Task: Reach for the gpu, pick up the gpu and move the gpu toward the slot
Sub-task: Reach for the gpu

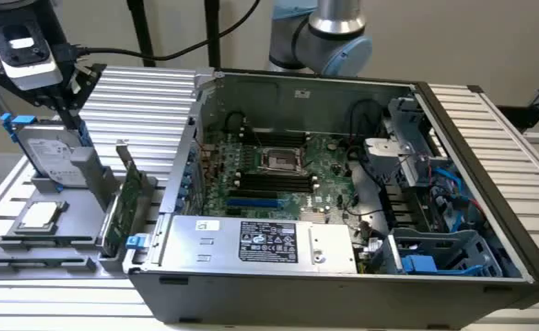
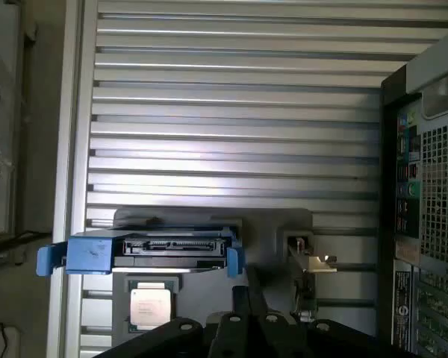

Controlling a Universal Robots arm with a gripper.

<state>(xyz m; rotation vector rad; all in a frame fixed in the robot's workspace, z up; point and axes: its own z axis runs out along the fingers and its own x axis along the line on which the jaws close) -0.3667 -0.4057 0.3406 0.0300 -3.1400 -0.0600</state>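
The gpu is a thin green card standing on edge in a grey holder to the exterior view's left of the open computer case. Its silvery bracket points up. My gripper hangs shut with nothing in it, above and behind the gpu, close to the upright hard drive. In the wrist view the dark fingertips sit together between the hard drive and the gpu's bracket. A blue slot lies on the green motherboard inside the case.
A square processor chip lies flat in the grey holder in front of the hard drive. The case's side wall rises right beside the gpu. Ribbed aluminium table surrounds everything. The arm's base stands behind the case.
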